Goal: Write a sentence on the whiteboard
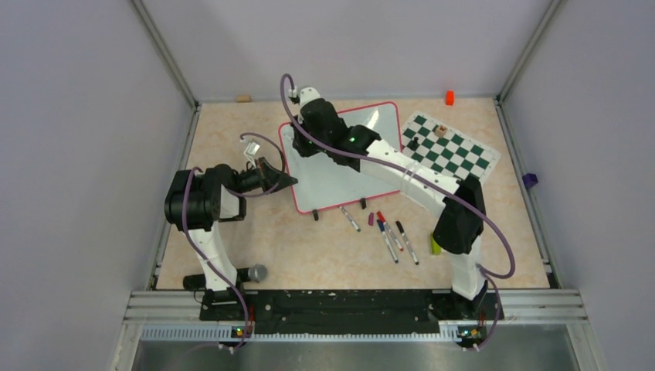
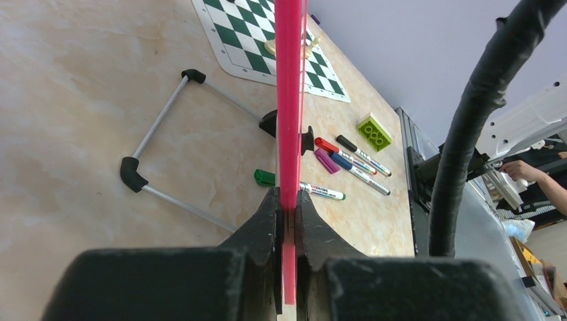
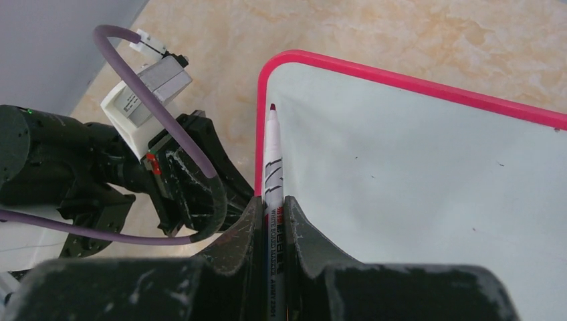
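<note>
The left end effector [image 2: 289,197] clamps the whiteboard [image 1: 340,185] by its edge, apparently steadying it. The right end effector [image 3: 273,208] grasps a marker [image 3: 273,160], its tip just ahead at the board's blank corner, poised to write.

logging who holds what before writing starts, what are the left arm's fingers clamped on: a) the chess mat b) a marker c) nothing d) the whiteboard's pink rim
D: the left wrist view shows the left fingers shut on the whiteboard rim, seen edge-on between them.
</note>
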Motion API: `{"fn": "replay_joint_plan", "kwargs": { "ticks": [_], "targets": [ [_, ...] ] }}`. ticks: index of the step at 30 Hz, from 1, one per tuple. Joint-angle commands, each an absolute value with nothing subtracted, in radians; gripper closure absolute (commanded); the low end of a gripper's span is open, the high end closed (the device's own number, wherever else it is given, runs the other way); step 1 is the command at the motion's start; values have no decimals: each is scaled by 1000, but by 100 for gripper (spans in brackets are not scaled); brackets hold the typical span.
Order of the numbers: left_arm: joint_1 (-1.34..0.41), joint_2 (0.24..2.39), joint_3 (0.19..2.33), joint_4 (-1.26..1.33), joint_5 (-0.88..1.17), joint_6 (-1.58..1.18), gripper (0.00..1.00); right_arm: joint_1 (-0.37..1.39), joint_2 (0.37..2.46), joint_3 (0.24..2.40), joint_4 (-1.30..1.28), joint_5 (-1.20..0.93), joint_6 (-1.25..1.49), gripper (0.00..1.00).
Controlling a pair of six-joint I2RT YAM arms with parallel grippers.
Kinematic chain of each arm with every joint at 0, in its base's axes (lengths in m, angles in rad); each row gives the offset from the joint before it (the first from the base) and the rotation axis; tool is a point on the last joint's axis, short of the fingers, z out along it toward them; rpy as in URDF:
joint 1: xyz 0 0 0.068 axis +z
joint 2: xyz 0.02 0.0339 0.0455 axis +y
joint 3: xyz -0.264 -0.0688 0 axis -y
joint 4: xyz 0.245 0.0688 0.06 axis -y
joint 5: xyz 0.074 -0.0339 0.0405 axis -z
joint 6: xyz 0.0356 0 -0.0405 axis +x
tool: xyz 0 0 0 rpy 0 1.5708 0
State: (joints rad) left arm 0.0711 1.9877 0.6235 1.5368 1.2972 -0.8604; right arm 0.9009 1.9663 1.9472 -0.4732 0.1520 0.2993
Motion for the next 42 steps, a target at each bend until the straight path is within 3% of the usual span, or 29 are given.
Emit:
{"fn": "replay_joint_plan", "kwargs": {
  "ticks": [1, 42],
  "targets": [
    [58, 1970, 638, 1617, 1335, -835, 100, 913, 1972, 2011, -503, 228, 260, 100],
    [54, 1970, 638, 1618, 1339, -831, 100, 914, 2047, 2106, -554, 298, 231, 100]
  ]
}}
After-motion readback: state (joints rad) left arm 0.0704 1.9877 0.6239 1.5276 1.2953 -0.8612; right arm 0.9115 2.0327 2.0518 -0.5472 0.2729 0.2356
